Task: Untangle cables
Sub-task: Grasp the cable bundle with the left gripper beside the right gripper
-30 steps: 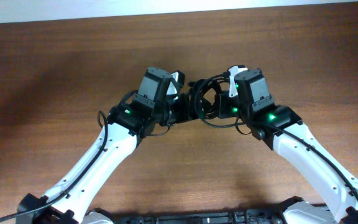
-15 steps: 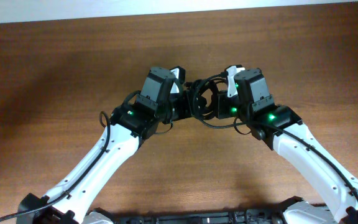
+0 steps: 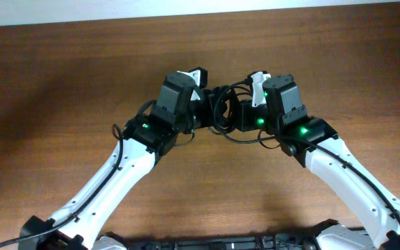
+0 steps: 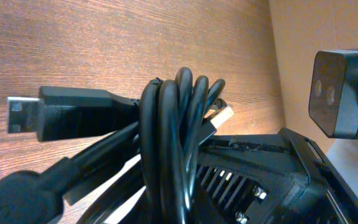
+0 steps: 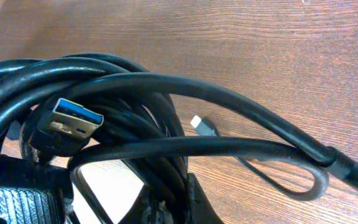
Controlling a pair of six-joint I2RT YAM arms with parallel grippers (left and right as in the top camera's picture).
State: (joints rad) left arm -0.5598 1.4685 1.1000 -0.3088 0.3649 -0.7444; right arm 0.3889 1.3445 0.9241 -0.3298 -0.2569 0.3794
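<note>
The cables [image 3: 221,111] form a black knotted clump at the middle of the brown table, held between both arms. My left gripper [image 3: 204,111] comes in from the left and is shut on the clump's left side. In the left wrist view a tight bundle of loops [image 4: 166,137] runs down into the jaws, with a black plug [image 4: 73,115] sticking out to the left. My right gripper [image 3: 242,114] is shut on the right side. The right wrist view shows strands [image 5: 135,84] pinched at the fingers [image 5: 194,199], a blue-tongued USB plug [image 5: 73,121], and a small plug [image 5: 202,124] hanging above the wood.
Bare wooden table [image 3: 61,83] lies on all sides of the clump. Its far edge [image 3: 200,15] meets a pale strip at the top. The two white arms [image 3: 110,180] slant in from the bottom corners. The right wrist's black camera block [image 4: 344,93] sits close to the left gripper.
The left gripper has closed onto the clump's left side and shifted slightly away from me. The right gripper has kept its grip and place.
</note>
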